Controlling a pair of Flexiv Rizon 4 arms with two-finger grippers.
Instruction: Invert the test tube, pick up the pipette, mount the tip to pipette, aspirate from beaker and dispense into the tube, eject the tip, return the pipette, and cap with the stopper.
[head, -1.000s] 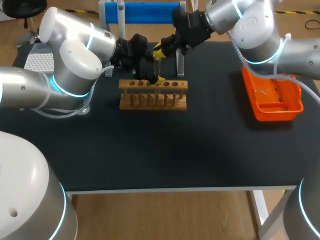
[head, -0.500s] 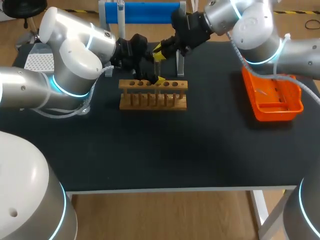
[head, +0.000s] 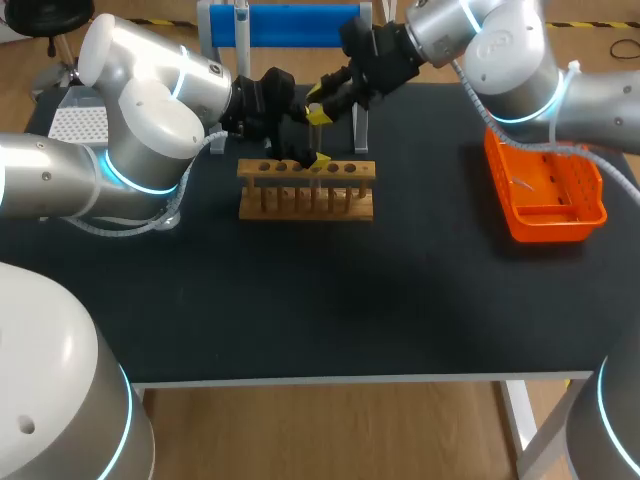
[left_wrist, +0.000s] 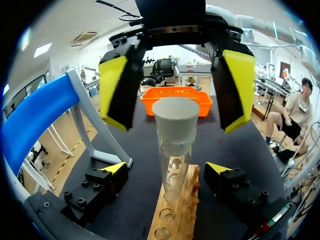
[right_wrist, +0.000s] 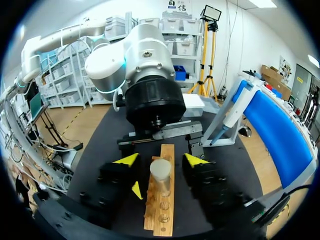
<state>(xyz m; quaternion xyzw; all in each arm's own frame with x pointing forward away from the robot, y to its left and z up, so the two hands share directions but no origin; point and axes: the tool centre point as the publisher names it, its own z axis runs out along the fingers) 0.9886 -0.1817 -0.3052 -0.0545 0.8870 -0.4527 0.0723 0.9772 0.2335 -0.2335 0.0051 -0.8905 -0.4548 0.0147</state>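
Observation:
A glass test tube (left_wrist: 171, 175) stands upright in the wooden rack (head: 306, 190), with a grey stopper (left_wrist: 175, 119) in its mouth. My right gripper (right_wrist: 161, 160) is open around the stopper, and its yellow pads (left_wrist: 234, 85) stand clear of it on both sides. My left gripper (left_wrist: 167, 169) is open lower down, with a finger on each side of the tube just above the rack and not touching it. In the head view both grippers meet over the rack's middle, the left gripper (head: 308, 155) low and the right gripper (head: 318, 108) above it. The pipette (right_wrist: 234, 112) hangs on the blue stand (head: 285, 22).
An orange tray (head: 545, 195) sits at the table's right side. The blue stand rises at the back edge, close behind the rack. A white perforated block (head: 75, 122) lies at the far left behind my left arm. Bare black tabletop (head: 330, 300) stretches in front of the rack.
My right gripper has opened and let go of the stopper, which stays in the tube, and it has stayed about where it was. The left arm has not moved.

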